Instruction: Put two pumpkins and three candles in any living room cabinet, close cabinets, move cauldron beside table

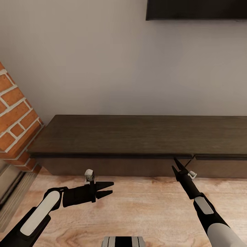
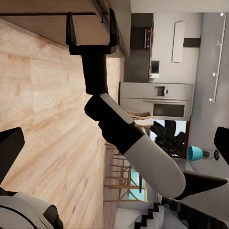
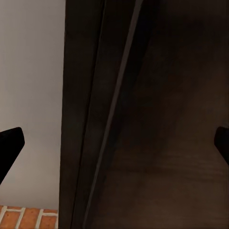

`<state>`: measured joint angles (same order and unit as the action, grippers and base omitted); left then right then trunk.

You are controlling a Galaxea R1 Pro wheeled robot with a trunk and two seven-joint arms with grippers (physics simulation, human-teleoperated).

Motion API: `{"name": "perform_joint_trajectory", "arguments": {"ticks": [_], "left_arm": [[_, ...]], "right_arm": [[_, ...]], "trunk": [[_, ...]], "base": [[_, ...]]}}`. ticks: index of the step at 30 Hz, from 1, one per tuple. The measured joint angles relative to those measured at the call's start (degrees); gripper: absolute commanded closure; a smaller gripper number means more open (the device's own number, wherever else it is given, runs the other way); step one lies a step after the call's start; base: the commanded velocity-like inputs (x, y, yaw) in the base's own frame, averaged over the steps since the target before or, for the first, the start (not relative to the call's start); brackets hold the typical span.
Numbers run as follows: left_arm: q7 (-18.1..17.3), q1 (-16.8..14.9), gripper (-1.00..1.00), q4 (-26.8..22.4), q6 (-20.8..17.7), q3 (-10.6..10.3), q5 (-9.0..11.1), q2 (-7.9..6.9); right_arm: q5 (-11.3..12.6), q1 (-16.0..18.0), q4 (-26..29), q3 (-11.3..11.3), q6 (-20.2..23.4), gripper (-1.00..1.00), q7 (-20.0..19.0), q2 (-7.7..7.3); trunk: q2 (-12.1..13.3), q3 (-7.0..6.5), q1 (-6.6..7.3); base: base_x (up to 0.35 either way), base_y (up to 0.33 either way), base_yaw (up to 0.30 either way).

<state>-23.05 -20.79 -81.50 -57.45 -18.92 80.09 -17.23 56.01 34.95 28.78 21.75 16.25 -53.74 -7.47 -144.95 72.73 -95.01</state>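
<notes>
Facing the cabinet, a long, low dark-brown wood unit standing against the pale wall, its long axis running straight across the head view from the brick fireplace at the left and off the picture's right edge, its flat top lying bare and its drawer fronts looking toward the robot. Showing a seam between two drawer fronts near the right, all fronts sitting flush or nearly so; whether the one at the right is slightly ajar cannot be told. Hanging above, at the upper right, the lower edge of a dark screen. Reaching with the right claw up to the cabinet's front just below the top edge, by the seam, fingers spread a little and gripping nothing; in the right wrist view, looking close along the dark wood with the two fingertips far apart at the picture's edges. Hovering with the left claw over the light wood floor, apart from the cabinet, pointing sideways toward the right arm, fingers parted and empty. Seeing, in the left wrist view, the right claw from the side, both prongs open against the cabinet's edge.
</notes>
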Motion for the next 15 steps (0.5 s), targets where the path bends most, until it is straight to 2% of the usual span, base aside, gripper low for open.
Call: {"name": "perform_joint_trajectory", "arguments": {"ticks": [7,15], "left_arm": [[0.0,0.0,-1.0,0.0,0.0,0.0,0.0,0.03],[0.0,0.0,-1.0,0.0,0.0,0.0,0.0,-0.05]], "right_arm": [[0.0,0.0,0.0,0.0,0.0,-1.0,0.0,-0.06],[0.0,0.0,0.0,0.0,0.0,-1.0,0.0,0.0]], "trunk": [[0.0,0.0,0.0],[0.0,0.0,0.0]], "base": [[0.005,0.0,0.0],[0.072,0.0,0.0]]}}
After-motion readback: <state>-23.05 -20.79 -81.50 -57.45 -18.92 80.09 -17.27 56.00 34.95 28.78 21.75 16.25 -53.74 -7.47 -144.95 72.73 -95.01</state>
